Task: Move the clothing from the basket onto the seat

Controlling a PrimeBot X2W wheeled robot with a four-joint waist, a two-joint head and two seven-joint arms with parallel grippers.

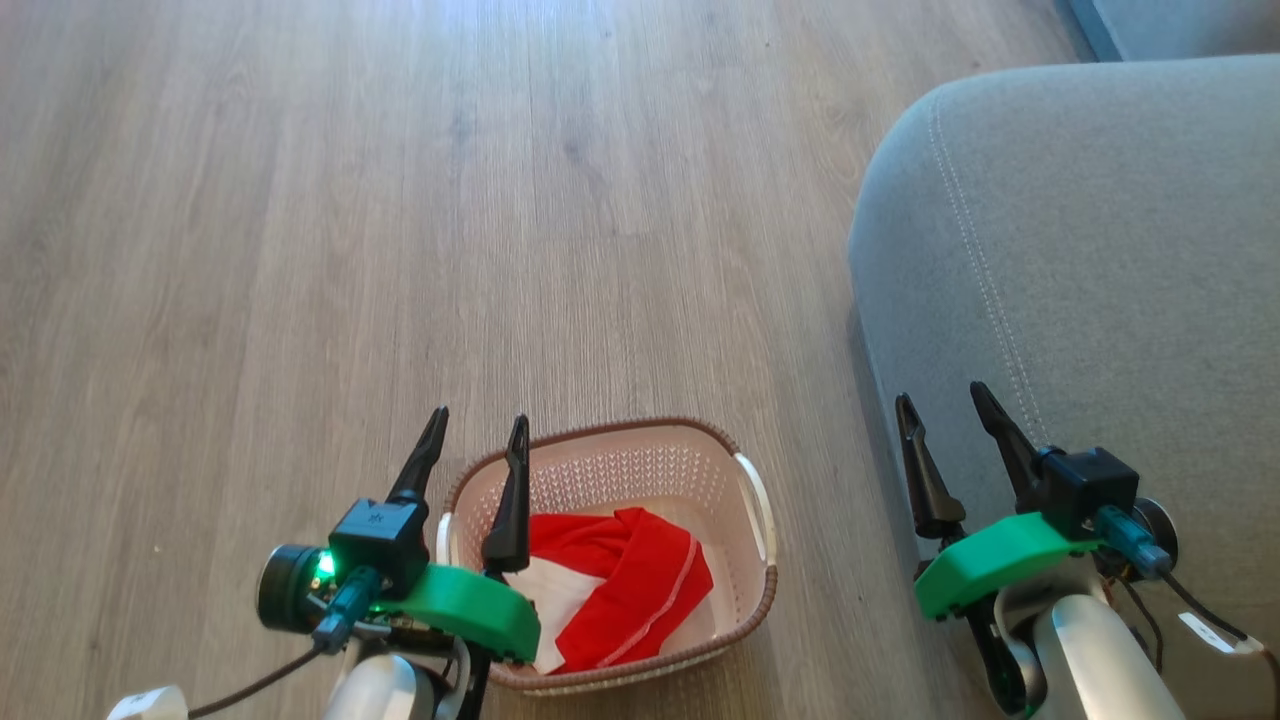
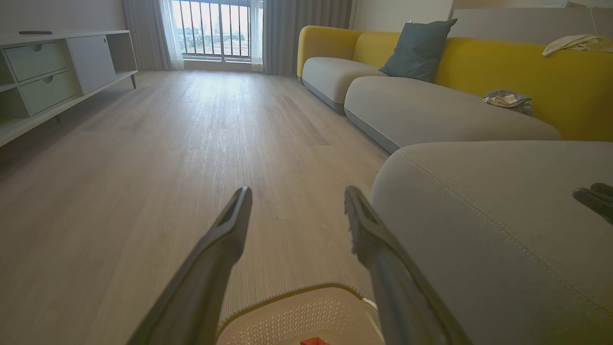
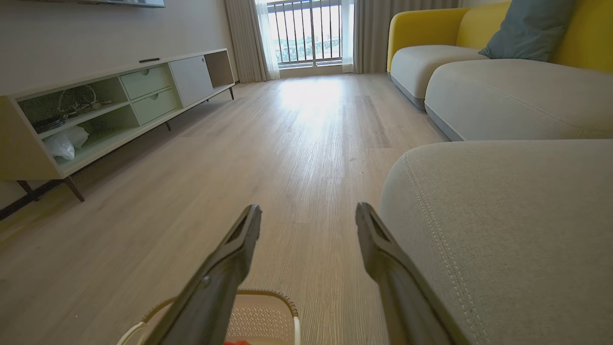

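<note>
Hovering wide and empty, the left gripper (image 1: 480, 420) and right gripper (image 1: 941, 396) wait to grab soft red clothing (image 1: 630, 570) from the near edge of the cream plastic basket (image 1: 640, 468).

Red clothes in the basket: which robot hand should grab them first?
Left, most likely. The left gripper hangs open over the left rim of the basket, right beside the clothing. The right gripper, also open, sits by the seat, farther from the basket.

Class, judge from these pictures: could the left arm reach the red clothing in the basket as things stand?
Probably yes. The left gripper is open and hovers by the left edge of the basket. The basket is open-topped, and nothing lies over the clothing.
</note>
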